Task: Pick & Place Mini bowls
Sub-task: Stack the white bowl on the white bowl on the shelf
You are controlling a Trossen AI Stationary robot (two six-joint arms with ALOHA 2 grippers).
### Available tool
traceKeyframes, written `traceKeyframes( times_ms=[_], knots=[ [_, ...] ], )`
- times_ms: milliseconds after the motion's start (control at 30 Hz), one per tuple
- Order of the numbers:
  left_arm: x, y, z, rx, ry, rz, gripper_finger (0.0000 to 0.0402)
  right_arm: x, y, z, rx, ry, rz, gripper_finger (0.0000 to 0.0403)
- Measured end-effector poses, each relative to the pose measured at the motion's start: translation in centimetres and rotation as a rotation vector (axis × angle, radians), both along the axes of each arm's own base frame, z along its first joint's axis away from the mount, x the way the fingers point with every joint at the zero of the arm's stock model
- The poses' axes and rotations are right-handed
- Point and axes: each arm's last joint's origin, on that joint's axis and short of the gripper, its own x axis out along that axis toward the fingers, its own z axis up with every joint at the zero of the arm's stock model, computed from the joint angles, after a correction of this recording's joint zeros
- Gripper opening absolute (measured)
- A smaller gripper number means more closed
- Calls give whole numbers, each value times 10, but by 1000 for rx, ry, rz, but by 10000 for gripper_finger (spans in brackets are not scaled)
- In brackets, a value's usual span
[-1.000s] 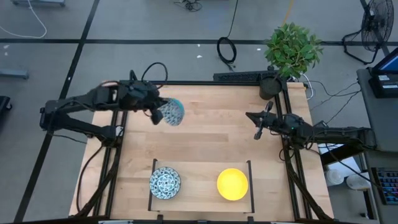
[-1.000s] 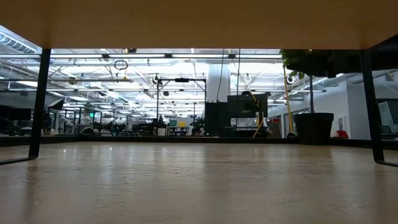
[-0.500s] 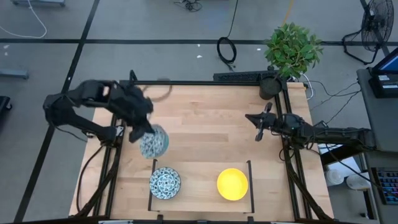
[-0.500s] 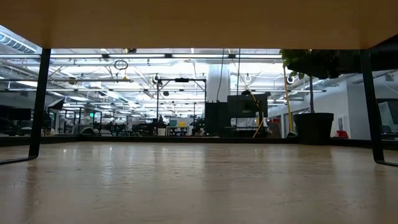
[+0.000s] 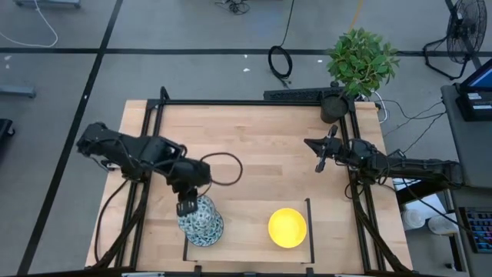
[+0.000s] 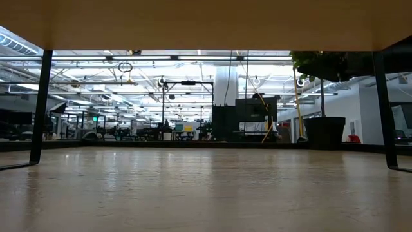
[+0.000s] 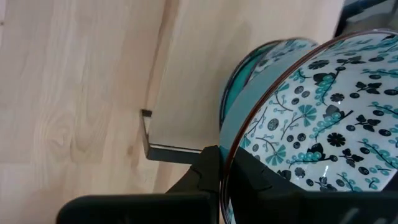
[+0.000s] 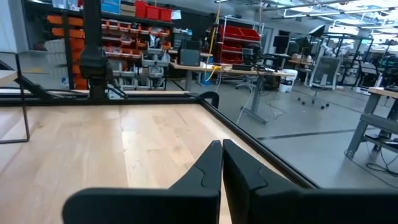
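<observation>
My left gripper [image 5: 187,206] is near the table's front left, shut on a white bowl with a blue pattern [image 5: 197,215]. That bowl is tilted over a second patterned bowl [image 5: 212,231], which sits on a raised wooden shelf; whether the two bowls touch, I cannot tell. In the left wrist view the held bowl [image 7: 323,124] fills the right half of the picture, and the other bowl's teal rim [image 7: 249,62] shows behind it. A yellow bowl [image 5: 287,228] rests on its base on the same shelf. My right gripper [image 5: 320,164] waits shut near the table's right edge, touching nothing. My left gripper [image 7: 222,155] pinches the patterned bowl by its rim [image 7: 239,140], one finger inside the bowl and one outside. In the high view the fingers come from above and from the table's far side. The bowl is tilted, its open side turned sideways, above the second patterned bowl.
A raised wooden shelf on thin black legs stands at the table's near edge; its corner [image 7: 146,134] shows in the left wrist view. A potted plant [image 5: 334,108] stands at the far right corner. A loop of the left arm's cable [image 5: 223,169] hangs over mid-table.
My left gripper has carried the patterned bowl from the table's far left toward the near edge and down, turning as it went. It stays shut on the bowl, which now hangs over the patterned bowl on the shelf.
</observation>
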Motion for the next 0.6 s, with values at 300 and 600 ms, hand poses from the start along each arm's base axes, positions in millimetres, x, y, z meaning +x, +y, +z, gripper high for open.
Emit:
traceKeyframes(
  times_ms=[300, 600],
  knots=[
    [-4, -19, -3, 68, 3, 57, 10, 0, 0, 0, 11, -3, 0, 0],
    [13, -35, -22, 77, 65, 36, 10, 0, 0, -1, 12, 3, 0, 0]
  ],
)
